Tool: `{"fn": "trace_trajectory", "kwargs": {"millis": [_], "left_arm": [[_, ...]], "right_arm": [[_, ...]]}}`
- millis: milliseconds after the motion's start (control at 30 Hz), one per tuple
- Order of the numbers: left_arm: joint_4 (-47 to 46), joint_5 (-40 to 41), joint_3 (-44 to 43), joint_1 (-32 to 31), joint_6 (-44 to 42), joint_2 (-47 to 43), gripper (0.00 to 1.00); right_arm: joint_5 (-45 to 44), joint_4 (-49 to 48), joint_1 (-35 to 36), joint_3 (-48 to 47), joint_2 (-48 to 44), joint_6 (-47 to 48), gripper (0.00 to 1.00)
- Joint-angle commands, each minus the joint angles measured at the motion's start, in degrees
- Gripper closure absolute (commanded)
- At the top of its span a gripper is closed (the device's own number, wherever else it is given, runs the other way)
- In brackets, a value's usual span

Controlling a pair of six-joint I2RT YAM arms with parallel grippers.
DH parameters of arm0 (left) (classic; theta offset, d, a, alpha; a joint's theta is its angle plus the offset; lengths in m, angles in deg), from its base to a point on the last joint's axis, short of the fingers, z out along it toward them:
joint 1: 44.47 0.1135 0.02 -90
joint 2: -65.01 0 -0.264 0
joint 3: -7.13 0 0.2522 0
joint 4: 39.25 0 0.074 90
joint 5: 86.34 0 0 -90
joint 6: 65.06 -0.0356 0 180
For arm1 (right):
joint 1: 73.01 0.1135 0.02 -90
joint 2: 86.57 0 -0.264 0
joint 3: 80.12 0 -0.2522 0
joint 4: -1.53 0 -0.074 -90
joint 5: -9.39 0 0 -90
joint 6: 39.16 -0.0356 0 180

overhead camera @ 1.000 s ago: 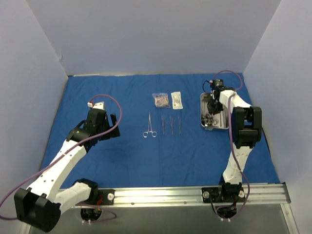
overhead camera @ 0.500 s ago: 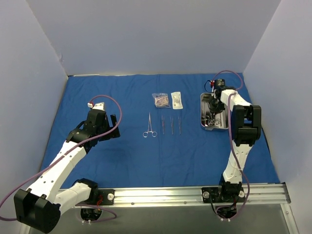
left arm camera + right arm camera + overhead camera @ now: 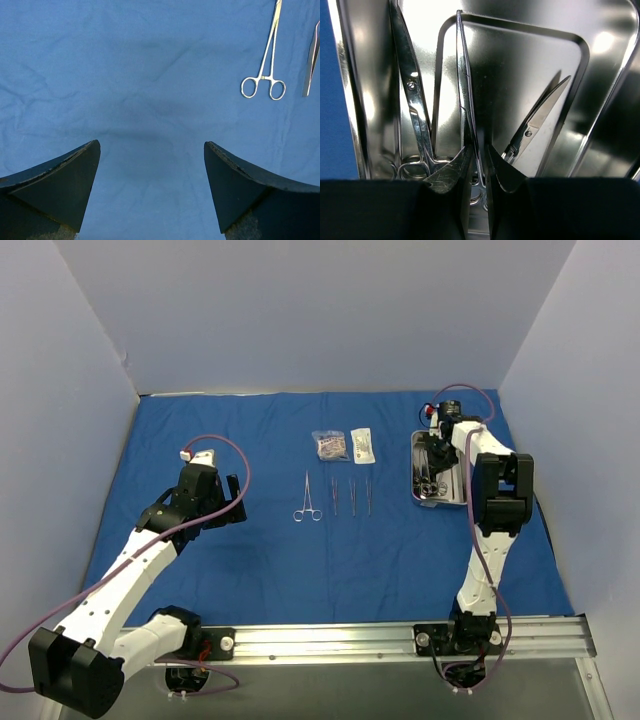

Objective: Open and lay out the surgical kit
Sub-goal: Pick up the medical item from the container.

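Blue cloth (image 3: 150, 75) fills frame, lightly creased, faint shadow at centre. Left gripper (image 3: 151, 145) low in frame: two dark fingers rise from bottom corners, tips well apart, jaws wide, only cloth between them, nothing held. Ring-handled instrument (image 3: 267, 55) lies flat on cloth at upper right, two finger rings toward camera, slim shaft running up and out of frame at top edge. Tweezers (image 3: 312, 60) just beside it at right edge, partly cut off, roughly parallel, not touching it. Both well apart from fingers
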Motion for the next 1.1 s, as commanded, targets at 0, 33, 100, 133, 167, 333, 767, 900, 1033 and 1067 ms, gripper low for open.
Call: {"fn": "trace_trajectory", "kwargs": {"millis": [0, 33, 100, 133, 167, 333, 767, 900, 1033, 1067], "left_arm": [[-2.6, -0.6, 0.1, 0.4, -1.0, -0.7, 0.06], [-2.7, -0.6, 0.1, 0.4, -1.0, -0.7, 0.06], [-2.7, -0.7, 0.3, 0.4, -1.0, -0.8, 0.06], [-2.7, -0.8, 0.4, 0.4, -0.9, -0.9, 0.06], [-2.7, -0.8, 0.5, 0.4, -0.9, -1.0, 0.06], [-2.5, -0.6, 0.3, 0.4, -0.9, -1.3, 0.06], [-2.1, -0.5, -0.7, 0.4, -0.6, -1.3, 0.06], [-1.9, -0.2, -1.3, 0.4, -0.2, -1.3, 0.06], [-1.8, -0.2, -1.7, 0.4, 0.2, -1.0, 0.06], [-1.7, -0.2, -1.8, 0.4, 0.4, -0.9, 0.06]], "right_arm": [[2.1, 4.9, -0.3, 0.0, 4.4, 1.5, 0.88], [2.4, 5.3, -0.3, -0.2, 5.1, 1.7, 0.88], [2.5, 5.7, -0.3, -0.4, 5.8, 2.5, 0.88], [2.6, 6.3, -0.3, -0.7, 6.5, 2.8, 0.90], [3.0, 6.5, -0.3, -0.9, 6.9, 3.2, 0.94], [2.9, 6.5, -0.6, -0.9, 6.3, 3.0, 1.00], [1.4, 6.6, -0.7, -4.5, -5.4, 1.5, 1.00], [1.3, 7.3, -0.5, -4.1, -8.1, 0.5, 1.00], [1.8, 7.7, 0.5, -3.8, -11.2, -1.9, 1.00], [2.1, 7.6, 0.8, -3.8, -11.8, -2.5, 1.00]]}}
